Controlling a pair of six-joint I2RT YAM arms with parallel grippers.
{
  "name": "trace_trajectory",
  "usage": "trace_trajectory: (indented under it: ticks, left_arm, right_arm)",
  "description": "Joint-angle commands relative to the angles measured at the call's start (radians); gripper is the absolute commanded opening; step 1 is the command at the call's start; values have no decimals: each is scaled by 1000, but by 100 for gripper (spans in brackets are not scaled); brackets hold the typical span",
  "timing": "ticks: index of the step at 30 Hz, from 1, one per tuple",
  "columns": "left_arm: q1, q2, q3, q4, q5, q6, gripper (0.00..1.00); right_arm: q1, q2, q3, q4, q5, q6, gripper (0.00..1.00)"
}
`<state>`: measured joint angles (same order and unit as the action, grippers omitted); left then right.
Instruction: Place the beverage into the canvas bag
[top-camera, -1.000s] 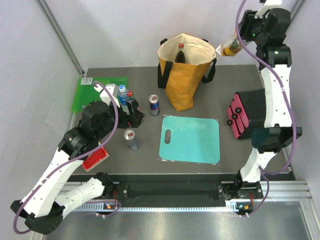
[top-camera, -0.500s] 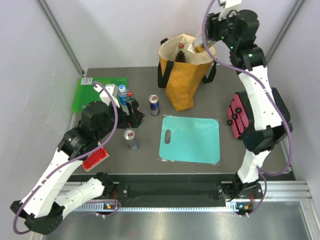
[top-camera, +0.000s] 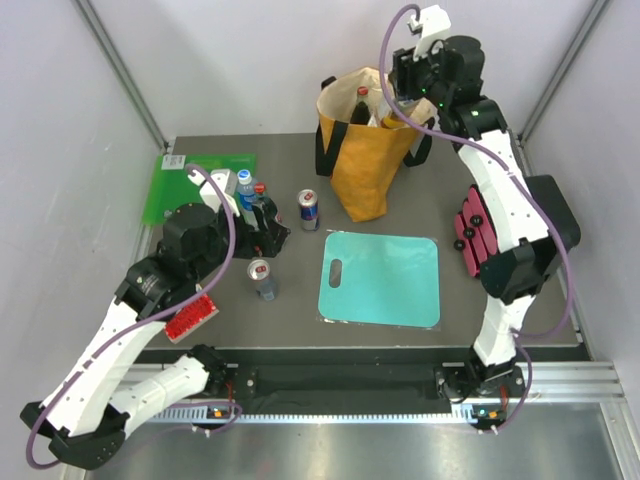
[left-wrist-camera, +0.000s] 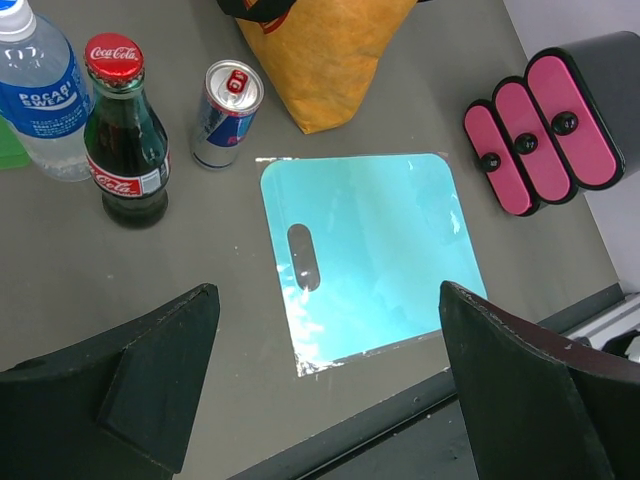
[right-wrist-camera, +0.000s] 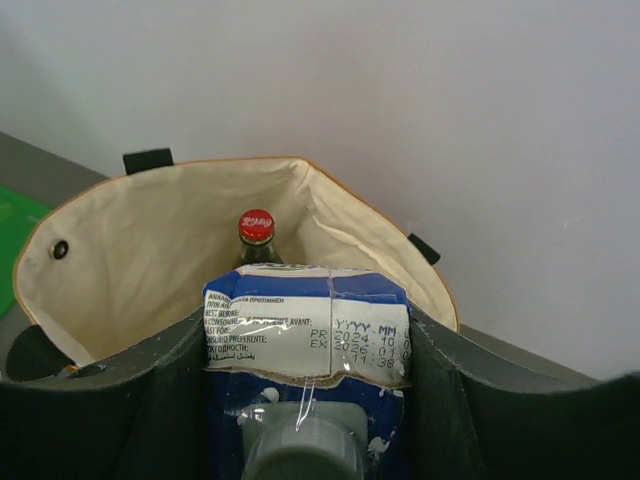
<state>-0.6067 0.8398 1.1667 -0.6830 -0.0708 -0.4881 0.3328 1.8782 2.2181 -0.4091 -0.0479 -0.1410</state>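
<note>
The mustard-yellow canvas bag stands open at the back of the table, its cream lining facing up. My right gripper is shut on the beverage, a plastic pouch with a blue-and-white side. It holds the pouch tilted just above the bag's mouth. Inside the bag stands a dark bottle with a red cap. My left gripper hangs open over the table's left side with nothing between its fingers.
A Coca-Cola bottle, a water bottle and a Red Bull can stand left of the bag. Another can stands nearer. A teal cutting board, a pink-and-black rack and a green board lie around.
My right arm has swung left with the pouch, from beyond the bag's right side to just over its mouth. The left arm has not moved.
</note>
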Motion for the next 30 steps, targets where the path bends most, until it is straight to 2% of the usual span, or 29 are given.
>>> trace_trajectory:
  ticks: [1,14,22,25,30]
  left_arm:
    - [-1,1,-7,31,9,-3,95]
    - [-2,22,-4,36,2,-1,95]
    - [-2,36,-4,36,-6,6,95]
    - [-2,38,-12,42,-14,8,95]
    - [-2,61,-9,49,-6,6,95]
  right_arm:
    - [5,-5,67,441,-18,-43,0]
    - [5,188,77,504,-127,-54,0]
    - [6,194,17,503,-76,-72,0]
    - [5,208,15,487,-69,-88,4]
    - [15,236,8,463,-90,-100,20]
